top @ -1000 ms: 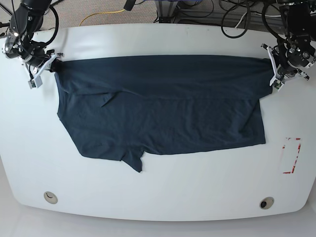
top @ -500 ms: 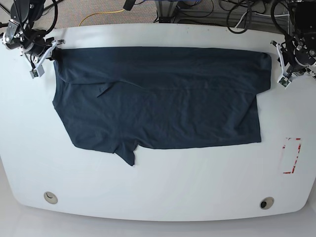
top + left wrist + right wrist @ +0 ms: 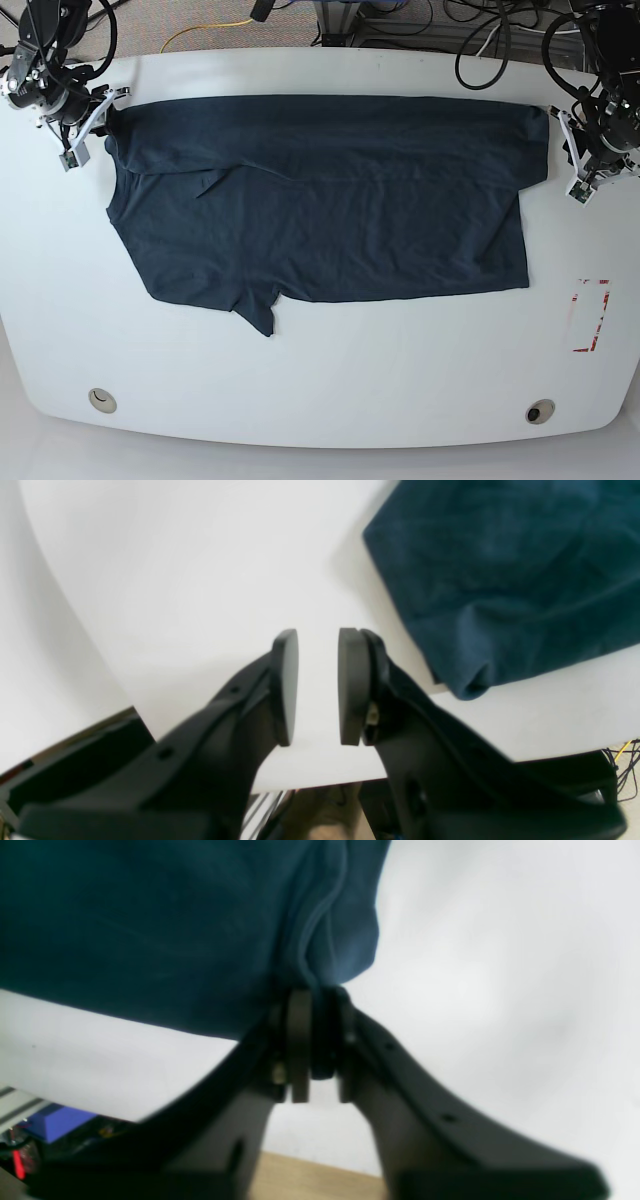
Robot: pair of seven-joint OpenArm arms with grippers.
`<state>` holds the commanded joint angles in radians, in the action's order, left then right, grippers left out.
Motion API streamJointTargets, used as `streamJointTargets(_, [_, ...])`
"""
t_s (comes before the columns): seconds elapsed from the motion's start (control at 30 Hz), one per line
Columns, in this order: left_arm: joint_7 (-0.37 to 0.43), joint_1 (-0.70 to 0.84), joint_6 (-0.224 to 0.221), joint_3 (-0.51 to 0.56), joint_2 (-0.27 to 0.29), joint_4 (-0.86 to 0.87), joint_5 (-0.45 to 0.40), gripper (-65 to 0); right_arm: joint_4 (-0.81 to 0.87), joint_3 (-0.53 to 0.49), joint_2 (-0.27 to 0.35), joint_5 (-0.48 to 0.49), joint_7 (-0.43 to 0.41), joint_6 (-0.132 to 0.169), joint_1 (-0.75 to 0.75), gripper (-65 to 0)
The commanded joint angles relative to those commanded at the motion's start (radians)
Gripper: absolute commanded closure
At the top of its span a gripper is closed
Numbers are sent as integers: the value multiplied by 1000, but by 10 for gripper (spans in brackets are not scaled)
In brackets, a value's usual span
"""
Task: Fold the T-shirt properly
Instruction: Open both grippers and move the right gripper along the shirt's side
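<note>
T-shirt (image 3: 150, 925) corner between right fingers (image 3: 300, 1045); left fingers (image 3: 285, 687) apart, cloth-free.

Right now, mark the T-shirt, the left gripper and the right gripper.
T-shirt (image 3: 330, 200): base view, middle of the cloth.
left gripper (image 3: 317, 687): left wrist view, gap between open pads.
right gripper (image 3: 315, 1040): right wrist view, between pads pinching the hem.

Blurred T-shirt (image 3: 150, 925) hides the right pincer (image 3: 315, 1005) tips.

No readable text, label, brand or number shows in any view. The red-edged marking (image 3: 589, 315) on the table (image 3: 330, 380) carries no legible characters.
</note>
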<state>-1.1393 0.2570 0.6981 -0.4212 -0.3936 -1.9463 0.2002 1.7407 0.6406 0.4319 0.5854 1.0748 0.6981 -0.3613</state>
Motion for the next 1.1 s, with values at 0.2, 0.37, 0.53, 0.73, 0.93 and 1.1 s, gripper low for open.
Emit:
streamJointTargets(0.2, [6,-6,0,92,18,17,2,-121,69,106,-84,-5,35,0,52,-469])
streamJointTargets(0.37, [63,-3,0,141,52,21,0,-121,71,104,-89,-2,57,0,103,-458])
streamJointTargets(0.53, [68,-5,0,140,66,21,0,-121,34,103,-107,-5,58,0,215,-457])
streamJointTargets(0.73, [68,-25,0,140,66,21,2,-121,-98,103,-101,-8,58,0,371,-457])
streamJointTargets(0.93, [66,-52,0,137,66,21,0,-121,-338,49,-52,-120,41,0,571,-457])
streamJointTargets(1.1, [66,-52,0,137,66,21,0,-119,-499,0,-37,-215,-52,0,706,-457])
